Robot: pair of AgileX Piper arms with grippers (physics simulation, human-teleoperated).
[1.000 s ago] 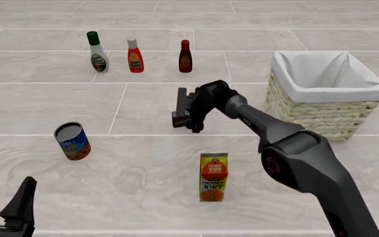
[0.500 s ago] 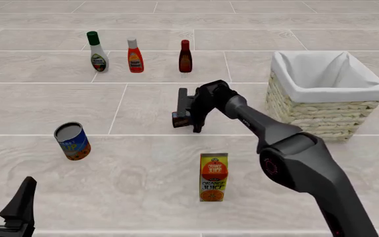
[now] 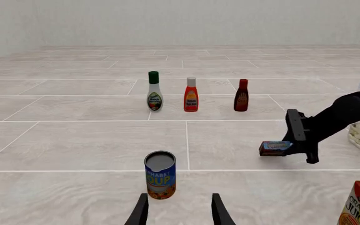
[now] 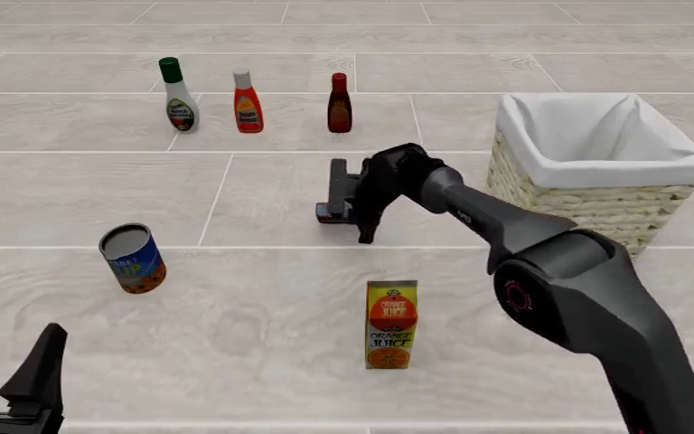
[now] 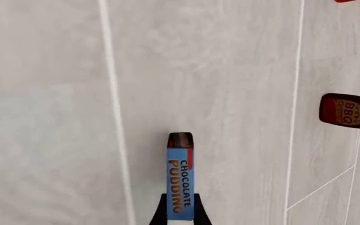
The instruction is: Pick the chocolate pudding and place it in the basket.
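Observation:
The chocolate pudding (image 4: 326, 213) is a small dark box with a blue face. It is held just above the floor in the middle of the scene, with my right gripper (image 4: 342, 213) shut on it. In the right wrist view the box (image 5: 181, 178) sticks out from between the fingertips (image 5: 161, 213), its label readable. The left wrist view shows the box (image 3: 275, 148) in the right gripper (image 3: 296, 145) a little off the floor. The basket (image 4: 600, 172), woven with a white cloth lining, stands to the right of the held box. My left gripper (image 4: 7, 362) is open at the near left, empty.
An orange juice carton (image 4: 392, 324) stands in front of the held box. A soup can (image 4: 133, 259) stands at the left. At the back stand three bottles: a green-capped one (image 4: 180, 96), a red one (image 4: 247, 102) and a dark BBQ one (image 4: 340, 104).
My right gripper has lifted the chocolate pudding slightly and shifted a little toward the basket. The left arm has not moved.

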